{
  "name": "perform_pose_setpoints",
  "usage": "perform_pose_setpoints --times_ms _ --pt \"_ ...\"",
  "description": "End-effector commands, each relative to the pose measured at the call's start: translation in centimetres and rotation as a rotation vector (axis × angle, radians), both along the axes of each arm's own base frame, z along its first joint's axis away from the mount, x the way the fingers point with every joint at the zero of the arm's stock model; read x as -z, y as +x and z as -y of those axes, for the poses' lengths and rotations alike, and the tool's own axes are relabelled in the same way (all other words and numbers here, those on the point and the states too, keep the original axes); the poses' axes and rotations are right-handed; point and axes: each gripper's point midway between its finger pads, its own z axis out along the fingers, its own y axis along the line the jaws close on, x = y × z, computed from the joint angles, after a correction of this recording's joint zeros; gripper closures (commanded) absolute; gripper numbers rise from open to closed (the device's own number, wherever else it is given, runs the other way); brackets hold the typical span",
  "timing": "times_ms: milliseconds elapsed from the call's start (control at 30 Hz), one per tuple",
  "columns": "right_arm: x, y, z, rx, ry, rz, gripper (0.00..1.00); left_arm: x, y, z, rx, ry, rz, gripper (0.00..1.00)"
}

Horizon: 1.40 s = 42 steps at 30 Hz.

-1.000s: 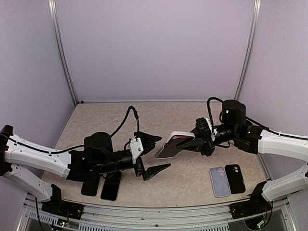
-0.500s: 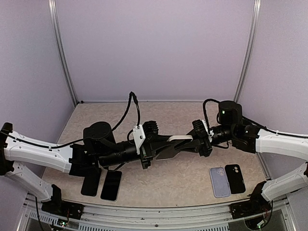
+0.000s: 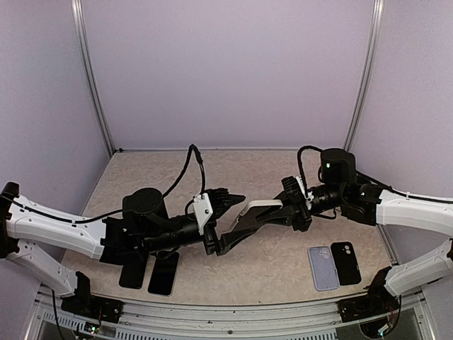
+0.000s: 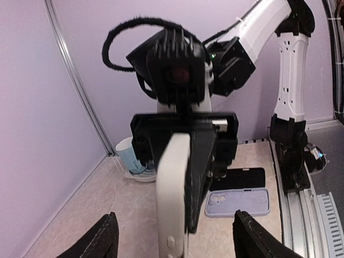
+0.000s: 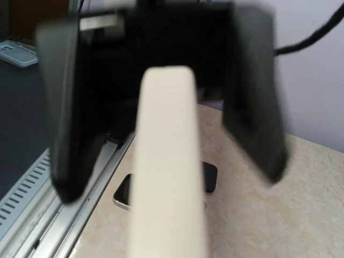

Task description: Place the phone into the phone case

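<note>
Now: left gripper (image 3: 231, 221), jaws apart again, straddling cream-edged item (image 3: 260, 206) (phone or case, unclear). Right gripper (image 3: 280, 211) stays clamped on it; insertion pending.

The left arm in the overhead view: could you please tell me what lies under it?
A matte black slab and a glossy dark slab lie side by side; the left arm covers their far ends, so phone or case cannot be told.

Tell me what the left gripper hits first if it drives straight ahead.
The white slab held edge-on by the right gripper; it lines up between the left gripper's open fingers, depth unclear.
</note>
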Motion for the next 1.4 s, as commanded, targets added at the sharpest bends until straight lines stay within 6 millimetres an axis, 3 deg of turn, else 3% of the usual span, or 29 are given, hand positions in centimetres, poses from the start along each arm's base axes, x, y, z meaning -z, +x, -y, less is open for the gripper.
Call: perform_pose_setpoints --times_ms 0,67,200,267,300,467,533,567,600,767,867,1000,1067,1167,1367 --pt "-3.8 -0.6 0.2 -0.014 0.079 0.079 1.0 3.2 0.0 -2.0 -0.02 0.068 0.015 0.27" --pt "-3.9 -0.7 0.2 -0.018 0.082 0.084 1.0 3.7 0.3 -2.3 -0.037 0.076 0.0 0.34" --pt "-4.2 -0.8 0.3 -0.02 0.081 0.082 1.0 4.2 0.2 -2.2 -0.026 0.081 -0.016 0.71" --pt "-4.4 -0.9 0.3 -0.022 0.087 0.083 1.0 4.2 0.4 -2.0 -0.029 0.075 -0.018 0.95" --pt "-4.4 -0.9 0.3 -0.022 0.088 0.084 1.0 4.3 0.6 -2.0 -0.04 0.074 -0.021 1.0" --pt "-4.7 -1.0 0.3 -0.028 0.094 0.084 1.0 4.7 1.1 -1.6 -0.052 0.084 -0.033 1.0" --pt "-4.7 -1.1 0.3 -0.038 0.095 0.081 1.0 5.1 0.9 -1.3 -0.03 0.088 -0.042 0.59" --pt "-4.8 -1.1 0.3 -0.04 0.095 0.079 1.0 5.3 0.7 -1.1 -0.01 0.093 -0.04 0.52" --pt "-4.8 -1.1 0.3 -0.042 0.095 0.077 1.0 5.6 0.6 -0.8 -0.002 0.1 -0.041 0.52" --pt "-4.9 -1.1 0.1 -0.044 0.094 0.067 0.99 6.0 1.5 0.0 -0.027 0.102 -0.057 1.0" --pt "-4.8 -1.0 0.1 -0.042 0.093 0.052 0.96 5.2 1.4 0.0 -0.022 0.059 -0.073 1.0" --pt "-4.3 0.0 -0.1 0.032 0.105 -0.016 0.49 3.0 1.4 -0.8 -0.027 -0.065 -0.092 1.0" --pt "-3.8 0.0 0.0 0.04 0.112 -0.045 0.38 1.4 0.6 -1.0 0.016 -0.131 -0.095 1.0" --pt "-3.7 0.0 -0.1 0.042 0.134 -0.09 0.4 0.0 -0.5 -1.1 0.088 -0.179 -0.104 1.0" --pt "-3.4 -0.5 -0.3 0.0 0.137 -0.139 0.68 0.0 -0.5 -1.0 0.109 -0.185 -0.126 1.0"
